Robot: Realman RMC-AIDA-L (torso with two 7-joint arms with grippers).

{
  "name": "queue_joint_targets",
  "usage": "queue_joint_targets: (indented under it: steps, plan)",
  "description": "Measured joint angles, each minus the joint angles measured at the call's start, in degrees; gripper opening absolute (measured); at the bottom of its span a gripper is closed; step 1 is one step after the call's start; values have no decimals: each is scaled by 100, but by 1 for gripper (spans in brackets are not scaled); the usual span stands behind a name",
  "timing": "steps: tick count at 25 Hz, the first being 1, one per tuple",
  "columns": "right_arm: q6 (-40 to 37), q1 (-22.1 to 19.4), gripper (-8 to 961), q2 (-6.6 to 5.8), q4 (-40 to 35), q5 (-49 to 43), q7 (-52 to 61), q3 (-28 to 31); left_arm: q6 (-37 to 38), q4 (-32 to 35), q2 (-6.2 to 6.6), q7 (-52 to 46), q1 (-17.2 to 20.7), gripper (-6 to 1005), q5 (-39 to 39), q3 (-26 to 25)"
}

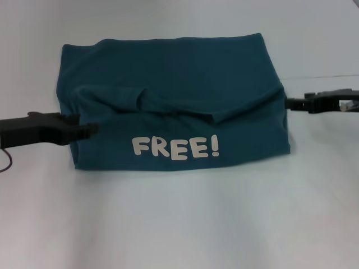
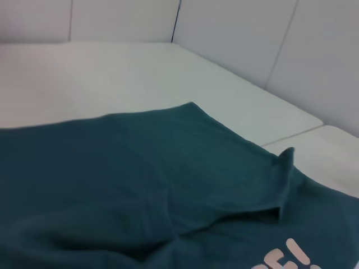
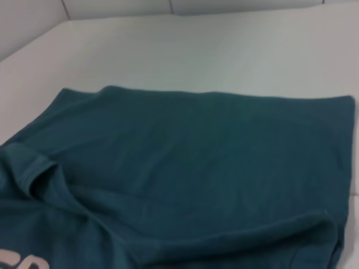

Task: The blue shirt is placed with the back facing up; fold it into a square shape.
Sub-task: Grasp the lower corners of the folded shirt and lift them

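The blue shirt (image 1: 179, 84) is soft, matt, creased cloth with smooth cream lettering (image 1: 175, 147), on a matt white table (image 1: 179, 224).

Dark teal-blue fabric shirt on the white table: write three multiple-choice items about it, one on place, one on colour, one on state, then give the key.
1. Where does the left gripper sit relative to the dark teal-blue fabric shirt?
A. at the shirt's left edge
B. above its middle
C. far off, near the table's front edge

2. What colour are the block letters "FREE!"?
A. black
B. cream
C. red

3. How does the shirt lie on the white table?
A. spread flat with both sleeves out
B. folded, with a printed flap laid over the plain part
C. rolled into a ball

Key: 1 A, its dark fingertips hover over the left side of the fabric, as the right gripper does at the right edge; 2 B, pale letters on teal; 3 B, the lettered layer overlaps the plain one in a rough rectangle.
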Motion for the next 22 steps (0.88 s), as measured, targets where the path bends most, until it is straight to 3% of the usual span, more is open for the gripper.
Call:
queue_joint_targets:
  steps: [5, 14, 22]
  plan:
    - [-234, 143, 609, -84, 270, -333, 101, 32, 57, -122, 5, 32, 35, 582, 14, -50]
    - [-12, 21, 639, -47, 624, -403, 81, 44, 21, -341, 6, 46, -12, 583, 124, -79]
    - [369, 253, 666, -76, 1359, -410, 21, -10, -59, -398, 17, 43, -26, 583, 124, -97]
